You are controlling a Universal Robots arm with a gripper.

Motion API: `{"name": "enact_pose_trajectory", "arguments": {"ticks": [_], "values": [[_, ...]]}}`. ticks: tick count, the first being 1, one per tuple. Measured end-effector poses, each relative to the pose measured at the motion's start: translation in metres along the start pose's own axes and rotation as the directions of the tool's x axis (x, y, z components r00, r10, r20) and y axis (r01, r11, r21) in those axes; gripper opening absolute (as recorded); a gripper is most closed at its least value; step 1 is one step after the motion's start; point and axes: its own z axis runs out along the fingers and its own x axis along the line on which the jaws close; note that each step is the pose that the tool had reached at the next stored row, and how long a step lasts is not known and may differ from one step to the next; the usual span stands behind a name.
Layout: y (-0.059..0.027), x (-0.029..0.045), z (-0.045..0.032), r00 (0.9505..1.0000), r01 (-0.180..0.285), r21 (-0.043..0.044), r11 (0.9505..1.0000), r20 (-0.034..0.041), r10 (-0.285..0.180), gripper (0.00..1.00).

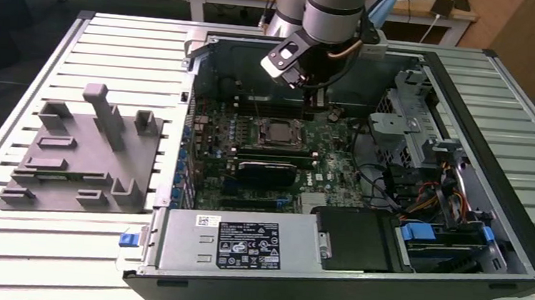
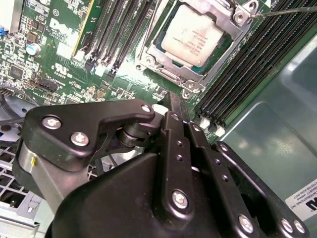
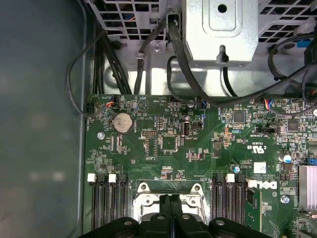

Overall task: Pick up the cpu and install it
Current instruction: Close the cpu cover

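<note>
Now, cpu position: the cpu point(image 2: 193, 37) lies flat in its socket on the motherboard point(image 3: 208, 144), inside the open computer case point(image 1: 502, 75)
Socket frame: the socket frame point(image 2: 171, 75) rings the chip and looks folded down over its edges
Lever: a thin metal lever point(image 2: 282, 11) runs off from one corner of the frame; I cannot tell whether it is latched
Jaws: the gripper point(image 2: 170, 99) has its two fingers pressed together with nothing between them
Gripper place: it hangs over the board just beside the socket, clear of the chip
Handling: judged light, thin and stiff; the metal top looks smooth and likely slippery, and the contacts beneath would be fragile, so it wants to be kept level
Where to hold: by two opposite side edges at the pale rim, never by the faces; the frame now covers those edges
Task standing: the chip appears set in place
Nearby: memory slots point(image 2: 267, 54) flank the socket; a grey tray point(image 1: 85, 157) lies well apart, on the exterior view's left
</note>
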Motion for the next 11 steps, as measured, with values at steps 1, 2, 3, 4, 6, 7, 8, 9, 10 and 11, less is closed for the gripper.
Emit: {"name": "enact_pose_trajectory", "arguments": {"ticks": [1,2,3,4,6,7,8,9,10,11], "values": [[-0.0010,0.0000,0.0000,1.0000,0.000,0.0000,1.0000,0.0000,0.000,0.11],[-0.0025,0.0000,-0.0001,1.0000,0.000,0.0000,1.0000,0.0000,0.000,0.11],[-0.0047,0.0000,-0.0001,1.0000,0.000,0.0000,1.0000,-0.0002,0.000,0.11],[-0.0073,0.0000,-0.0001,1.0000,0.000,0.0001,1.0000,-0.0004,0.000,0.11],[-0.0128,0.0000,-0.0001,1.0000,0.000,0.0000,1.0000,-0.0007,0.000,0.11],[-0.0154,0.0001,0.0001,1.0000,0.000,0.0000,1.0000,-0.0009,0.000,0.11],[-0.0176,0.0001,0.0004,1.0000,0.000,-0.0001,1.0000,-0.0009,0.000,0.11],[-0.0195,0.0001,0.0009,1.0000,0.000,0.0000,1.0000,-0.0009,0.000,0.11],[-0.0211,0.0000,0.0017,1.0000,0.000,0.0001,1.0000,-0.0009,0.000,0.11],[-0.0225,0.0000,0.0026,1.0000,0.000,0.0004,1.0000,-0.0008,0.000,0.11]]}}
